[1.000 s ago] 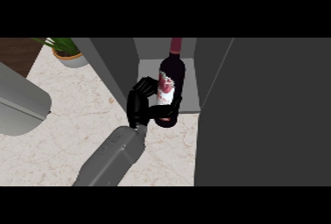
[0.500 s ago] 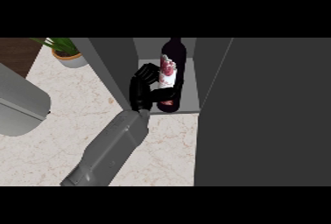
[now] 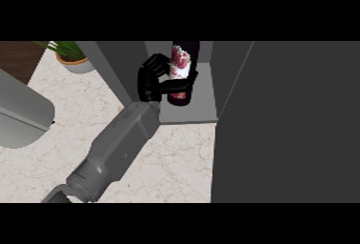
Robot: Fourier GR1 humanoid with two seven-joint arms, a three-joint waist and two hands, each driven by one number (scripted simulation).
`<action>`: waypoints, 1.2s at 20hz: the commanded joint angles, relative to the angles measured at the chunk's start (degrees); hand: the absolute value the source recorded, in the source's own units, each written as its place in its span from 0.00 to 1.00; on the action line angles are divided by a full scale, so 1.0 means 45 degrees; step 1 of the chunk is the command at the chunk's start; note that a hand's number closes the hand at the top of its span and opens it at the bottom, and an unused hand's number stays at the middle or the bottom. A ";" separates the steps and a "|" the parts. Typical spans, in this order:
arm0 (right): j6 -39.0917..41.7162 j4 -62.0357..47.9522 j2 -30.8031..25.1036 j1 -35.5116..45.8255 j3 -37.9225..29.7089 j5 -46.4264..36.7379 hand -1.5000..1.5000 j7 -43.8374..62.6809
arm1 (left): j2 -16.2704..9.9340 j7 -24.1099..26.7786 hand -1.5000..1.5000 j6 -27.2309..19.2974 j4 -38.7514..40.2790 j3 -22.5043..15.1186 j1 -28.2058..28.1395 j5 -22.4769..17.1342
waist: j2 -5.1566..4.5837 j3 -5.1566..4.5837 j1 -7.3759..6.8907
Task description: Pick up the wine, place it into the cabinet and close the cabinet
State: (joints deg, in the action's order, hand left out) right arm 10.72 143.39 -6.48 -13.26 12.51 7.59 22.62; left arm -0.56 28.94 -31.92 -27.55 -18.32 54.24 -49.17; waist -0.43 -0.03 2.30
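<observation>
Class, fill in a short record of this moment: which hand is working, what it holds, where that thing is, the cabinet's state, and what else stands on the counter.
Working hand: left hand
Holds: wine bottle, fingers curled round it
Bottle's place: over the cabinet shelf, inside the opening
Cabinet door: open
Also on counter: potted plant, far left

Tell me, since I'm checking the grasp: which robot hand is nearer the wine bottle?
Left. The left robot hand curls round the wine bottle in the cabinet; the right robot hand is not visible.
</observation>
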 commanded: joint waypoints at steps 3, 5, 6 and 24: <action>-0.0352 0.1815 0.0047 0.0005 -0.0161 0.1221 0.00 0.1213 | -0.0719 -0.0412 1.00 -0.0215 0.1431 0.0422 0.1631 0.0500 | 0.0008 0.0001 -0.0059; -0.0261 0.1686 0.0263 -0.0394 0.0116 0.1185 0.00 0.0760 | 0.0083 0.0491 1.00 -0.1427 0.2043 0.0513 0.1719 0.0743 | -0.0017 0.0006 0.0090; -0.0074 0.1839 0.0213 -0.0747 0.0421 0.0939 0.00 0.0556 | -0.0622 -0.0013 1.00 -0.1631 0.2425 0.0248 0.2063 0.1050 | -0.0004 0.0011 0.0205; 0.0109 0.1636 0.0348 -0.0500 0.0887 0.0773 0.00 0.0540 | -0.1141 -0.0146 0.00 -0.1862 0.5103 -0.0005 0.2731 0.2344 | -0.0140 -0.0004 0.0342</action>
State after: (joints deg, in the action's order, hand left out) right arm 11.49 142.85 -4.62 -13.31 15.72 6.90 21.72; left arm -1.77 28.39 -40.87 -7.10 -18.13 66.08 -39.83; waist -0.86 0.01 3.96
